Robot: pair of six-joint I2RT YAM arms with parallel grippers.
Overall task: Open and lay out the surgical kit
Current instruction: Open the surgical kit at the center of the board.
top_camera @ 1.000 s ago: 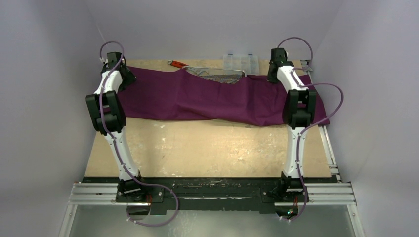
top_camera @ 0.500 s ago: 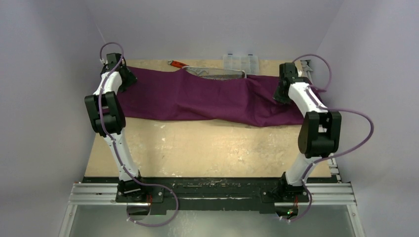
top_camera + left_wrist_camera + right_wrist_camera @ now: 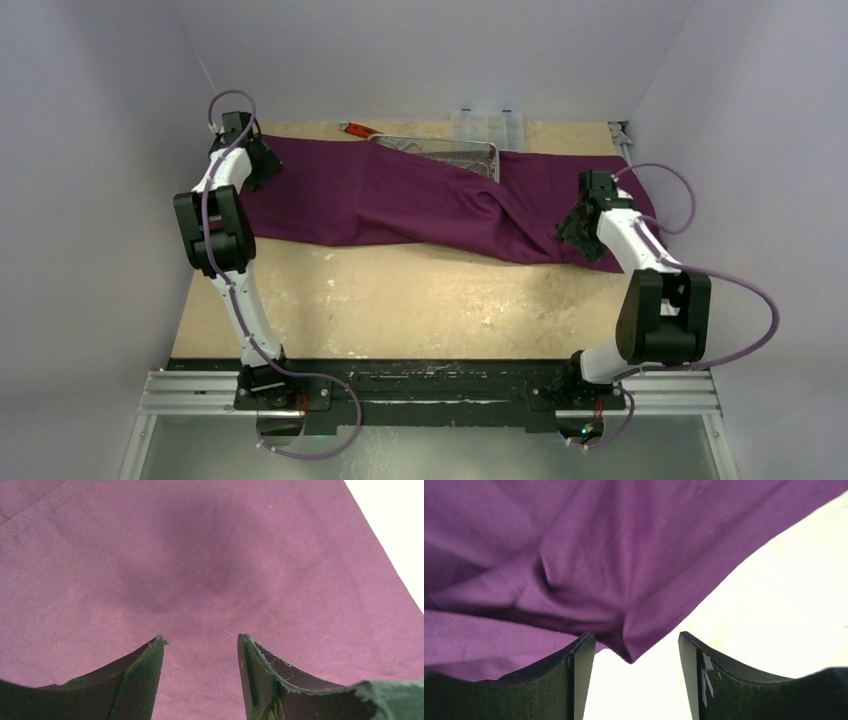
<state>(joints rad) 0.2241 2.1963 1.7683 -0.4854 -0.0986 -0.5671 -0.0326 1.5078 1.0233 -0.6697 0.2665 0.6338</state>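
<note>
The left gripper [image 3: 258, 160] sits at about ten o'clock on the table [image 3: 400, 300], over the left end of the dark-purple cloth [image 3: 400, 200]. In its wrist view the left gripper [image 3: 200, 642] has its fingers spread, with nothing between them and flat cloth [image 3: 210, 570] beneath.

The cloth runs in a long, rumpled band across the far half of the table, so the unwrapping looks partly done. At twelve o'clock the wire-mesh tray [image 3: 470, 152] shows its far rim and right end, while its near side is under a fold. Something metallic lies in it, but it is too small to say whether that is the tweezers or the forceps. No packets can be seen.

At about three o'clock the right gripper [image 3: 570, 228] hangs at the cloth's near right corner. In its wrist view the right gripper [image 3: 634, 637] is parted, and a point of the cloth [image 3: 574, 555] dips between the fingers without being pinched.

What looks left to do is to spread the cloth flat, free the tray, and set out the instruments and packets.
</note>
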